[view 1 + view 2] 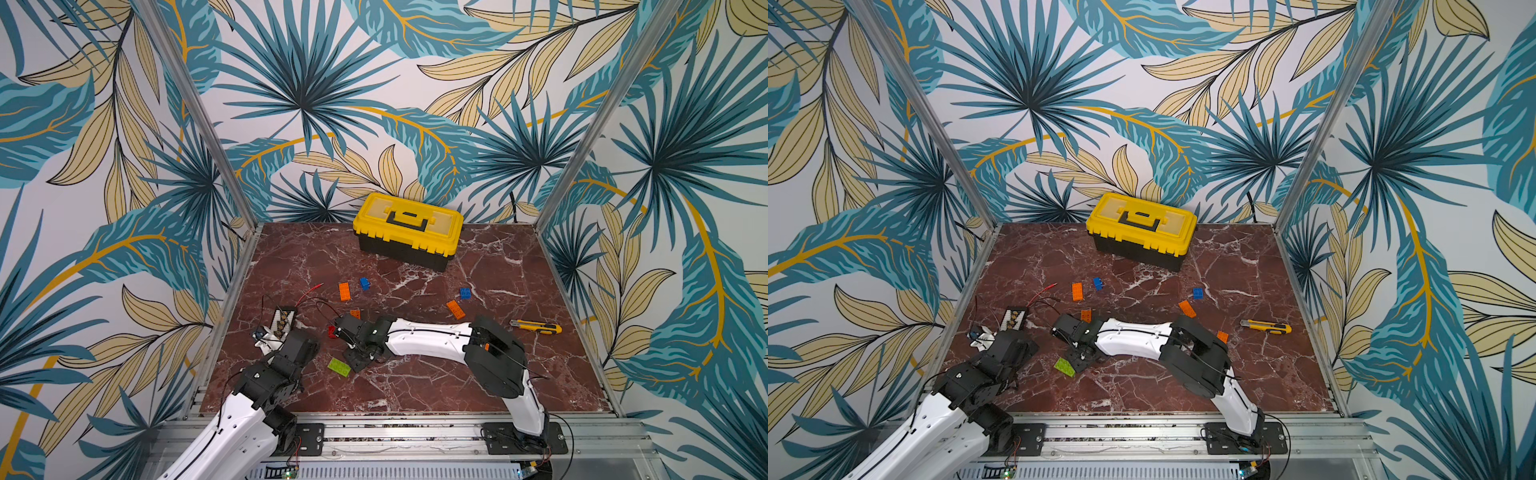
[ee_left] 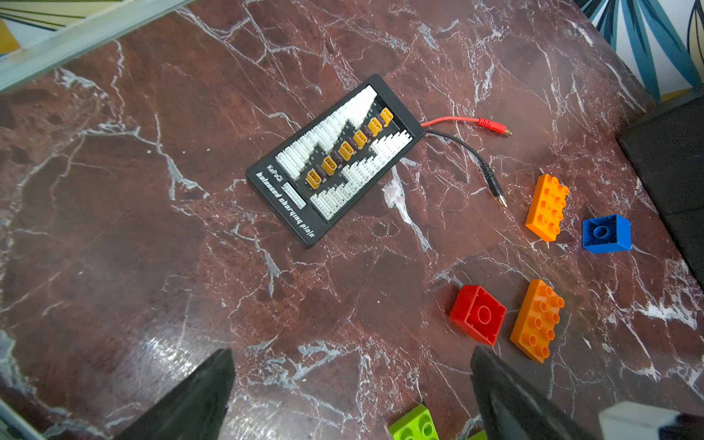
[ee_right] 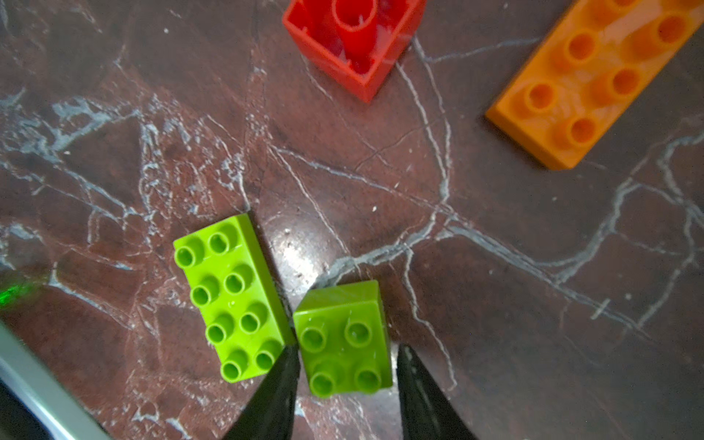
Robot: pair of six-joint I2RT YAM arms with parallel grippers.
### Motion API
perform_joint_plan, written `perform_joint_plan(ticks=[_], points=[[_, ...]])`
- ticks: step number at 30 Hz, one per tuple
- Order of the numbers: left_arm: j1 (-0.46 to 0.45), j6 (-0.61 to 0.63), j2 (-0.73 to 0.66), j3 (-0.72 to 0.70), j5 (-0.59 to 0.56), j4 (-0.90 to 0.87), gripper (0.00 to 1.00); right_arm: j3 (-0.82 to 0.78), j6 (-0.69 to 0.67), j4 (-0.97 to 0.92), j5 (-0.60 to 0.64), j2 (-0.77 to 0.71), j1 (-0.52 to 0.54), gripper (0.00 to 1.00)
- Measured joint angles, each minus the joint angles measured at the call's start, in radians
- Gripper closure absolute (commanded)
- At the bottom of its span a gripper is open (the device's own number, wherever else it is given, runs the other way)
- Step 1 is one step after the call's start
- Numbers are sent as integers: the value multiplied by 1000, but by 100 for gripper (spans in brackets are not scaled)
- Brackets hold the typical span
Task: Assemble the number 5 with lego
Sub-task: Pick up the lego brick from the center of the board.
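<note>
Right gripper [image 3: 347, 348]: lower centre of the right wrist view. Its dark fingers stand close on either side of the small green brick [image 3: 344, 343]. Whether they press it cannot be told.
Left gripper [image 2: 351, 352]: lower edge of the left wrist view. Its fingers are spread wide over the marble table [image 2: 114, 228], clasping nothing.
Green lego: the long green brick [image 3: 232, 301] lies studs up just beside the small one. One finger overlaps its lower corner.
Other lego: the red brick [image 3: 354, 42], hollow side up at upper centre, and the near orange brick [image 3: 594, 80], upper right, are both cut by the frame edge. In a top view, the far orange brick [image 1: 344, 291] and left blue brick [image 1: 365, 283] lie side by side at centre. The right blue brick [image 1: 465, 293] and right orange brick [image 1: 455, 309] lie right of centre.
Surroundings: the charging board [image 2: 335, 160] lies left of centre, trailing a red lead [image 2: 468, 122] and a black lead [image 2: 472, 160]. The toolbox [image 1: 408, 230] stands at the back edge and the utility knife [image 1: 536, 327] lies at right.
In the way: the right arm [image 1: 428, 338] stretches across mid-table. It covers the small green brick in both top views and part of the near orange brick.
Edges and room: an aluminium rail [image 2: 76, 38] crosses the upper left of the left wrist view. Open marble fills the lower centre and lower right in both top views.
Hard to make out: a white-and-blue item [image 1: 262, 337] beside the board, partly behind the left arm.
</note>
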Motion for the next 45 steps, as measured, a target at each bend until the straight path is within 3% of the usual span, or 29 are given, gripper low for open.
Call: perform_joint_plan(ticks=[8,13,22,27,31,38,45], points=[[0,5,0,-4,9,15,0,13,-6,1,0,4,0,57],[0,12,9,-10,14,26,0,26,-15,1,3,20,0,67],[0,77,11,-10,53,67,0,7,-3,5,45,3,0,72],[2,180,13,-10,108,161,0,-132,54,34,93,-148,-21,72],[2,266,32,-10,220,301,0,-261,127,88,119,-332,-82,72],[-12,398,255,20,542,587,0,-512,284,169,116,-547,-254,73],[-177,470,594,174,661,678,0,-710,399,158,105,-652,-336,73]])
